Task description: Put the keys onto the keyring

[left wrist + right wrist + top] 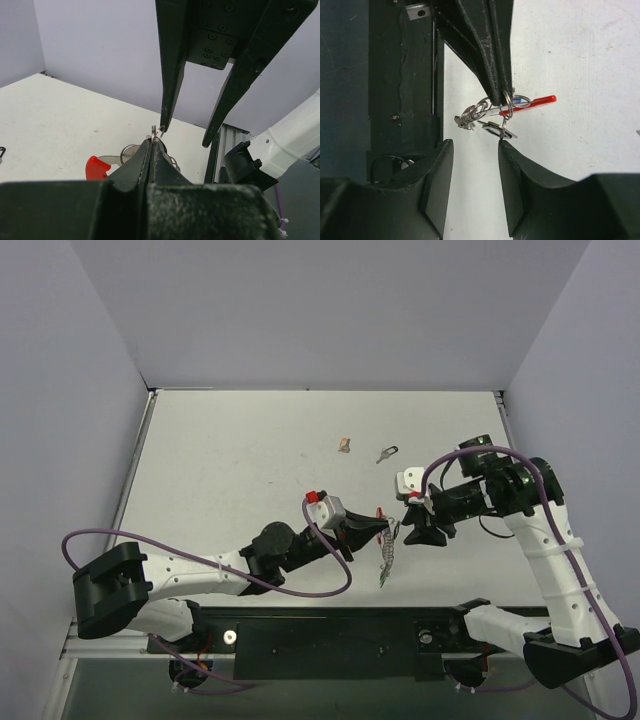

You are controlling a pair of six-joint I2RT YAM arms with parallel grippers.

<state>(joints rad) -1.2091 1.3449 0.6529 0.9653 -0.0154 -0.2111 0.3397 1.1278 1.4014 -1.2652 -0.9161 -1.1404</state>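
The left fingers (pixel 141 161) are pressed together on the thin metal ring of the keyring (pixel 154 134), pinching it at the very tips so that most of the loop stands clear of them. I judge this grip is meant to present the ring steadily to the other arm. The right fingers (pixel 438 181) are spread fairly wide and hold nothing; one tip sits just beside the ring, the other stands off to the side, so they face the left pair nearly tip to tip. The bunch is held up off the counter (pixel 230 470), a little right of the middle and nearer the near edge than the far one. Its red tag (pixel 536 102) sticks out sideways from the ring, seemingly toward the far edge. The silver chain (pixel 384 565) hangs slack, and from above its long line runs toward the near edge. A small dark, silver-rimmed piece (pixel 496 129) dangles under the ring; I cannot tell whether it is a key. One black-headed key (pixel 387 453) lies flat, well apart from both arms, toward the far right part of the counter. Its long axis is diagonal, head toward the far right corner, blade toward the near left. Just to its left lies a small tan scrap (pixel 344 445).
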